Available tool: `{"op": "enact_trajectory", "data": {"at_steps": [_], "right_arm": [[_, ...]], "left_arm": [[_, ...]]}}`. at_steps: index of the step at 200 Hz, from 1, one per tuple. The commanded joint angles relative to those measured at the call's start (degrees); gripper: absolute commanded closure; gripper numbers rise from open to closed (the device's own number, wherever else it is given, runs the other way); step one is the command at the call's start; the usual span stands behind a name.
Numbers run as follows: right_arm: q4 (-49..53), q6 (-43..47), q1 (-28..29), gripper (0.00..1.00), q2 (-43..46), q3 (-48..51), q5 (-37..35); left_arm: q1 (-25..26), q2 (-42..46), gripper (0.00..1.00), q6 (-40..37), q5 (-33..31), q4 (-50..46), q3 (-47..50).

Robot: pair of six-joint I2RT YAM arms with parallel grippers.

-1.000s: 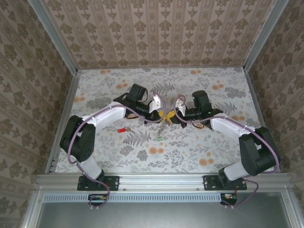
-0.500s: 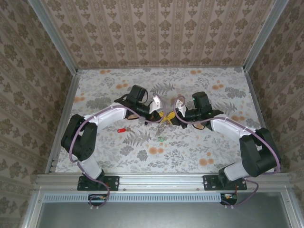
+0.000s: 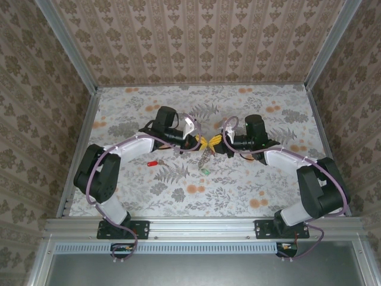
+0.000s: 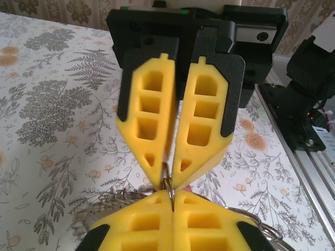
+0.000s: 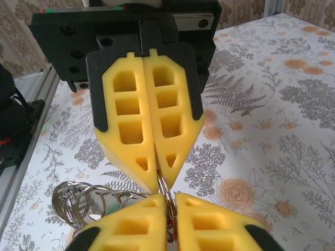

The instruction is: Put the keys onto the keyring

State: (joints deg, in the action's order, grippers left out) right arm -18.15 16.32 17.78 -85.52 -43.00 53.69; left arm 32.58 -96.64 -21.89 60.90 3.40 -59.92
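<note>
In the top view my left gripper [image 3: 201,142] and right gripper [image 3: 215,140] meet tip to tip above mid-table. The left is shut and the right is closing on one small metal ring of the keyring [image 4: 168,183], which stands edge-on between the two pairs of yellow fingers. The rest of the keyring [image 3: 205,156] hangs below them as a grey chain, with a green key [image 3: 205,171] at its lower end. In the right wrist view its looped rings [image 5: 78,201] lie to the left of my right gripper [image 5: 171,198]. A red key [image 3: 152,162] lies loose on the table, left of the grippers.
The floral tabletop [image 3: 250,185] is boxed in by patterned walls at the back and both sides. A metal rail [image 3: 202,225] carrying both arm bases runs along the near edge. Purple cables loop over both wrists.
Both grippers have shifted slightly toward the back and now face each other tip to tip. The hanging chain and the green key moved a little to the right.
</note>
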Motion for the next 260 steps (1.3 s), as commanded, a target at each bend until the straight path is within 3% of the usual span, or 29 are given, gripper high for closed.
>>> {"op": "enact_trajectory", "data": {"at_steps": [1,26,63,90,135,175,227,260], "right_arm": [[-2.0,-1.5,-0.8,0.95,-1.2,-0.3,0.6],[2.3,1.1,-0.5,0.99,-0.6,-2.3,0.7],[14.2,9.0,0.6,1.0,1.0,-6.6,-0.7],[19.7,12.7,1.4,1.0,1.5,-9.1,-1.7],[21.6,14.2,2.0,1.0,2.9,-10.3,-2.4],[22.6,15.2,2.3,1.0,3.5,-10.3,-3.1],[21.9,15.1,2.3,1.0,3.3,-10.0,-2.9],[20.9,14.8,2.4,1.0,3.2,-9.3,-3.2]], "left_arm": [[0.2,2.9,1.0,1.7,6.7,3.5,0.3],[0.6,2.2,1.0,-3.2,4.2,-4.3,-2.1],[2.4,0.1,0.83,-12.3,-2.1,-18.7,-7.3],[3.8,-1.9,0.8,-16.1,-5.3,-25.3,-10.5],[5.3,-3.7,0.78,-18.0,-9.8,-29.1,-12.9],[5.3,-3.9,0.84,-18.5,-11.4,-29.8,-13.2],[5.3,-4.4,0.78,-19.8,-12.5,-31.9,-13.9],[4.8,-4.3,0.82,-19.9,-13.0,-32.2,-14.0]]}}
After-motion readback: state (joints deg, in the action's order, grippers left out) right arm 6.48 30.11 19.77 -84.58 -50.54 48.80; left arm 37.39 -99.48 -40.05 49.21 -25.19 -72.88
